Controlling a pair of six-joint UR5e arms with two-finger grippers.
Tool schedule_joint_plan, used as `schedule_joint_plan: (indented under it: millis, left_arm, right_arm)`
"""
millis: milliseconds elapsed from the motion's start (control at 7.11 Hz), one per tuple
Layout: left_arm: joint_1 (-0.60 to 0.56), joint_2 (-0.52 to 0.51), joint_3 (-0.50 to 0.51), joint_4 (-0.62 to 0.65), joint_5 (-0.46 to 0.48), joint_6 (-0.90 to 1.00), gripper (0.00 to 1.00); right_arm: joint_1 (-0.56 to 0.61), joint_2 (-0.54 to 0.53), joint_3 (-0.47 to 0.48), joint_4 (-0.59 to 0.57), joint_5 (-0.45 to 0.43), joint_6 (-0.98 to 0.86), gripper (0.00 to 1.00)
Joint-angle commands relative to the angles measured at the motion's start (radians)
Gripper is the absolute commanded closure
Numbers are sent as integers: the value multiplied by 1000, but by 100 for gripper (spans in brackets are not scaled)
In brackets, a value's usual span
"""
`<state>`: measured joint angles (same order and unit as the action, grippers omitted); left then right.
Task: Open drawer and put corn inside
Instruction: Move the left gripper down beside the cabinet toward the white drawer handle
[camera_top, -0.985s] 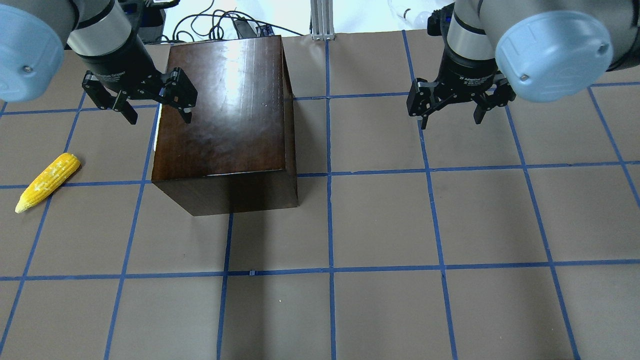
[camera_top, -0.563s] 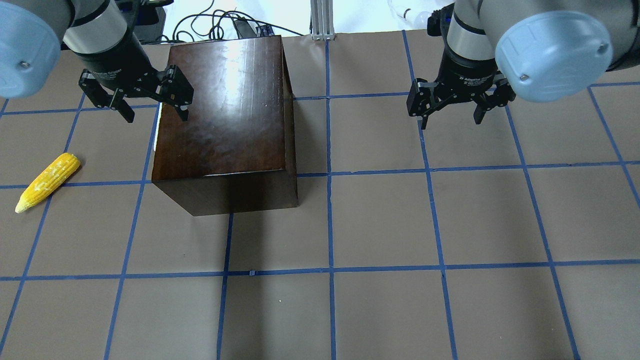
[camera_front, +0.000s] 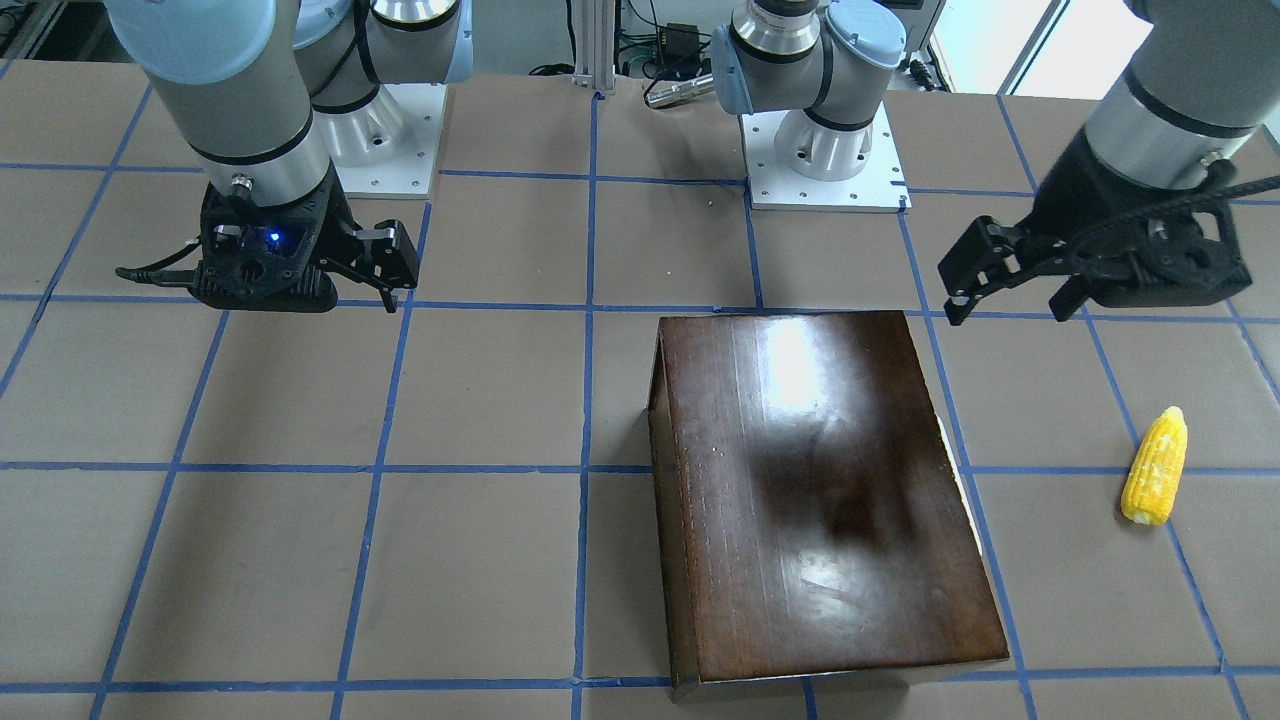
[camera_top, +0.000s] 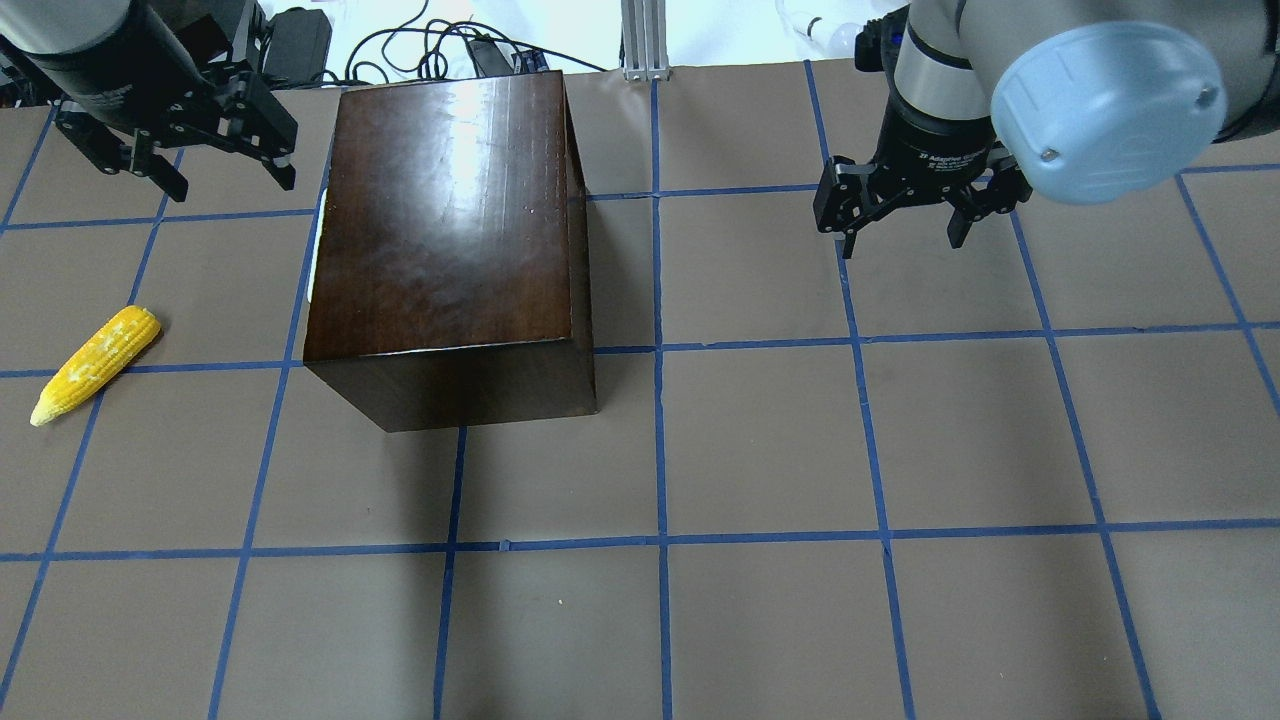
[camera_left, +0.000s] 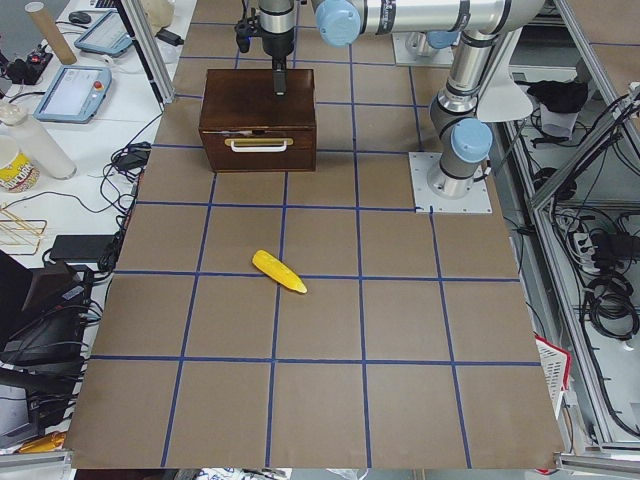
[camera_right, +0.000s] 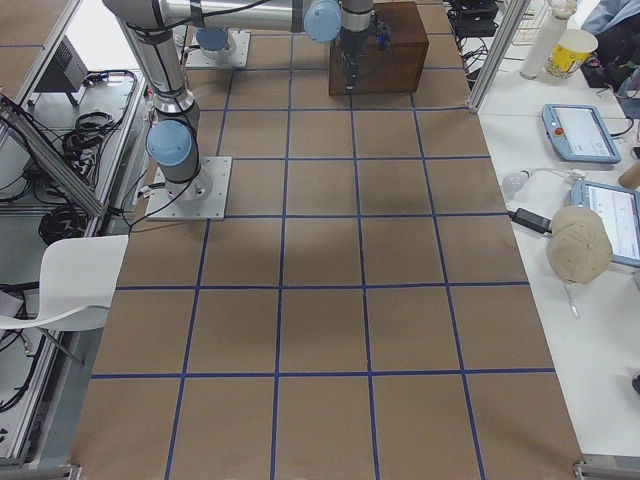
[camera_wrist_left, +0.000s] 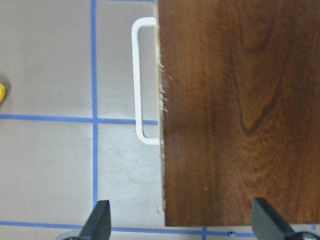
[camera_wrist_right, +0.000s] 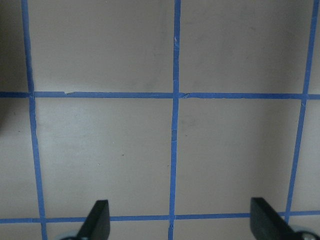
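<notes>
The glossy dark-brown box (camera_top: 440, 210) stands left of the table's middle. Its drawer is shut. The drawer front (camera_left: 258, 150) faces the robot's left, and its pale handle (camera_wrist_left: 142, 80) sticks out at the box's side. The yellow corn (camera_top: 95, 365) lies on the table left of the box, but right of it in the front view (camera_front: 1155, 465). My left gripper (camera_top: 232, 185) is open and empty, raised beside the box's handle side near its far corner; in its wrist view (camera_wrist_left: 184, 222) it looks down on the handle. My right gripper (camera_top: 900, 245) is open and empty, far right of the box.
The brown table (camera_top: 760, 450) carries a blue tape grid. Cables (camera_top: 440, 45) lie behind the box past the table's back edge. The two arm bases (camera_front: 820, 150) stand on the robot's side.
My left gripper has moved off the box's top edge, left and toward the table's back, still open. The right gripper, box and corn have not moved.
</notes>
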<state>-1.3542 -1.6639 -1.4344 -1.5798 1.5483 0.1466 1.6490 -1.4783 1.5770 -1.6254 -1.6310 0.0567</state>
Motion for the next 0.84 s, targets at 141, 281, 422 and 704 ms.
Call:
schedule_joint_plan:
  millis: [141, 281, 422, 704]
  left_arm:
    - [157, -88, 11, 88, -33, 199, 0]
    - [196, -127, 12, 90, -46, 284, 0]
    - [213, -172, 9, 136, -128, 300, 0]
    - [213, -238, -12, 184, -183, 300, 0]
  right_arm:
    - [0, 0, 0, -1, 0, 0, 0]
    - [0, 0, 0, 1, -1, 0, 0]
    - [0, 0, 0, 1, 0, 0, 0]
    - [0, 1, 0, 1, 0, 0, 0]
